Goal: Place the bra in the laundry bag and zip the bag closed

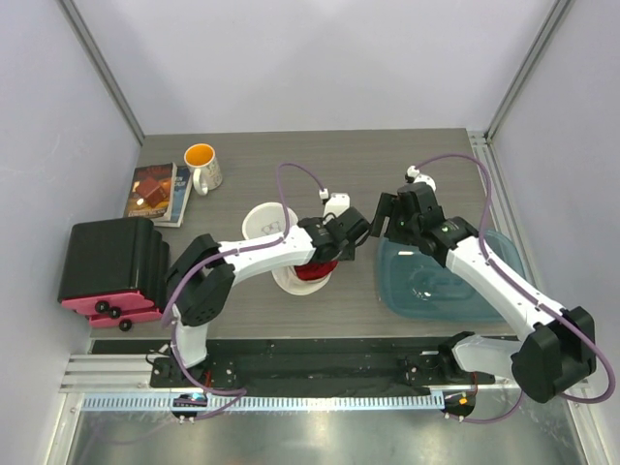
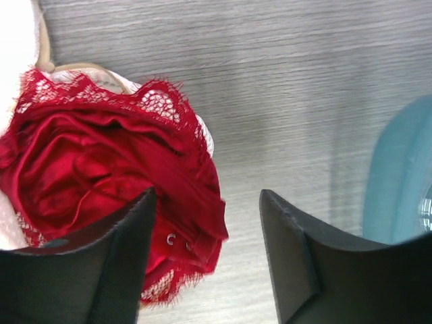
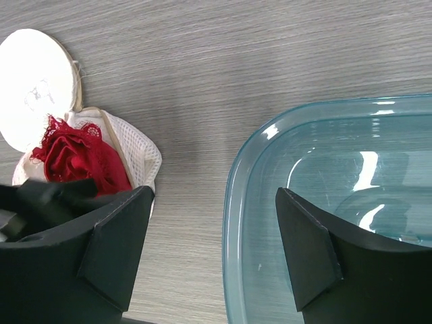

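The laundry bag (image 1: pixel 263 222) is a white round mesh pouch lying open in mid-table, its flat lid (image 3: pixel 37 84) flipped back and its mesh wall (image 3: pixel 137 147) showing. The red lace bra (image 2: pixel 101 179) is bunched inside the bag's mouth, its hook end hanging over the rim. My left gripper (image 2: pixel 206 226) is closing over the bra (image 1: pixel 314 270), whose edge lies between the fingers, still ungripped. Open and with nothing in it, my right gripper (image 3: pixel 214 226) hangs over the table beside the bag.
A teal plastic tub (image 1: pixel 446 281) sits at the right, its rim (image 3: pixel 236 202) right under my right gripper. A white mug with an orange inside (image 1: pixel 201 165) and books (image 1: pixel 155 191) lie at the back left. A black and red case (image 1: pixel 111 266) stands at the left edge.
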### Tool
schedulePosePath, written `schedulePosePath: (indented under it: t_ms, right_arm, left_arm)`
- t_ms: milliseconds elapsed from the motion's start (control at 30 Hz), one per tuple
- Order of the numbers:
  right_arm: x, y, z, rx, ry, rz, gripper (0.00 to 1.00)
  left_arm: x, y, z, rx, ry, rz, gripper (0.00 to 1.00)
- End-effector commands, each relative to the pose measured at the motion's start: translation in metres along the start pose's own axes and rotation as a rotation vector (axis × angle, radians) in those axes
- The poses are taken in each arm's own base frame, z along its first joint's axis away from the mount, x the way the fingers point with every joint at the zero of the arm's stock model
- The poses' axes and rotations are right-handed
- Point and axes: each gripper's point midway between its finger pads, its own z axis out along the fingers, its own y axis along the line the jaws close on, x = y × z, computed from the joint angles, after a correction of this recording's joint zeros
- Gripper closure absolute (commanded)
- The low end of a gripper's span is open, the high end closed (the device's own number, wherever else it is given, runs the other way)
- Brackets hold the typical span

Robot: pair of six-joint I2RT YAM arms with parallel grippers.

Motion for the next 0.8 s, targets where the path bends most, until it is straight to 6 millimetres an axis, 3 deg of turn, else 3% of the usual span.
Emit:
schedulePosePath:
  t_ms: [0, 167, 200, 233, 367, 500, 667, 767]
  right_arm:
    - [-0.003, 0.0, -0.009, -0.014, -0.027, -0.02, 0.2]
    - [0.011, 0.021, -0.002, -0.132, 0.023, -0.006, 0.22]
    - [0.015, 0.024, 0.002, -0.145, 0.036, -0.005, 0.24]
    - [0.017, 0.034, 0.004, -0.195, 0.043, 0.001, 0.27]
    - [0.038, 0.056, 0.018, -0.3, 0.118, 0.023, 0.41]
    - [0.044, 0.082, 0.029, -0.386, 0.115, 0.023, 0.55]
    - [0.07, 0.107, 0.035, -0.442, 0.158, -0.005, 0.55]
    - [0.075, 0.119, 0.037, -0.476, 0.138, -0.004, 0.54]
  left_arm:
    - [-0.014, 0.003, 0.002, -0.036, -0.038, -0.007, 0.46]
    - [-0.022, 0.014, 0.0, -0.029, -0.044, -0.006, 0.84]
    - [-0.02, 0.017, 0.0, -0.034, -0.041, -0.001, 0.96]
    - [-0.026, 0.019, -0.007, -0.02, -0.053, -0.01, 1.0]
    - [-0.02, 0.028, -0.017, 0.02, -0.056, -0.016, 1.0]
    - [-0.018, 0.035, -0.025, 0.047, -0.062, -0.034, 1.0]
    - [-0.018, 0.038, -0.033, 0.084, -0.073, -0.057, 1.0]
    - [-0.019, 0.039, -0.035, 0.085, -0.08, -0.058, 1.0]
